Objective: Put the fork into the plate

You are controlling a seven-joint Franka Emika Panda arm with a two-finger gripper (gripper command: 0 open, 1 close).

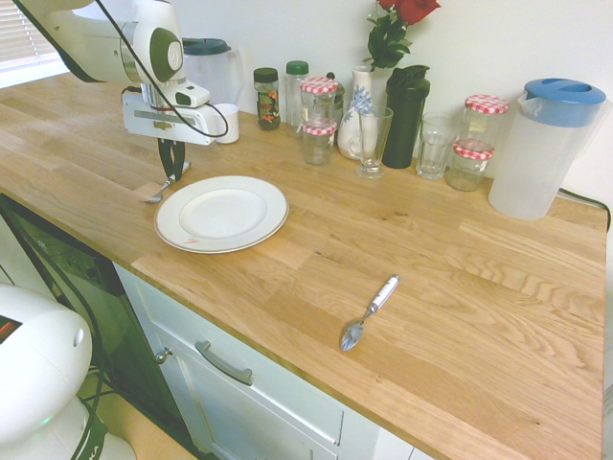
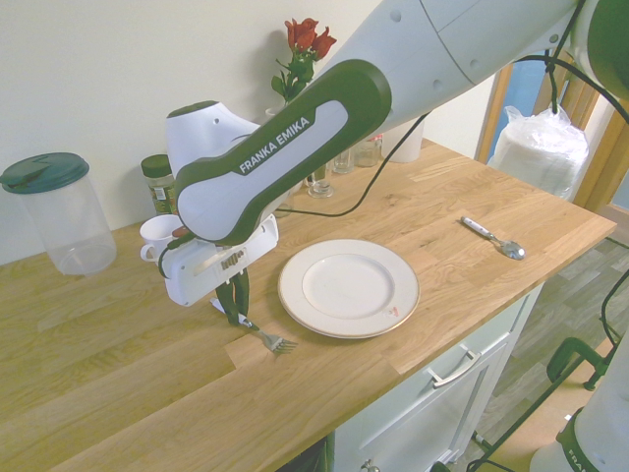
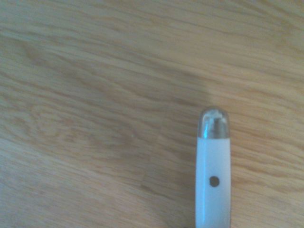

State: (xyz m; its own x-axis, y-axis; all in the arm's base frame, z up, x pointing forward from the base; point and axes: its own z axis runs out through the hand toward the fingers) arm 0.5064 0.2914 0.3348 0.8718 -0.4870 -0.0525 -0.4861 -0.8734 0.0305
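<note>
The fork (image 1: 156, 197) lies tilted on the wooden counter just left of the plate (image 1: 268, 226), its tines (image 2: 277, 343) low toward the counter's front edge. My gripper (image 1: 172, 173) points straight down and is shut on the fork's pale handle (image 3: 213, 175), which shows against the wood in the wrist view. The round white plate (image 2: 393, 313) lies flat and bare, a short gap to the side of the gripper (image 2: 236, 315).
A white-handled spoon (image 1: 369, 311) lies near the front edge, well past the plate. Jars, glasses, a vase with roses and a dark bottle (image 1: 406, 103) line the back wall. A white cup (image 2: 157, 236) stands right behind the gripper, and a blue-lidded pitcher (image 1: 548, 144) at the far end.
</note>
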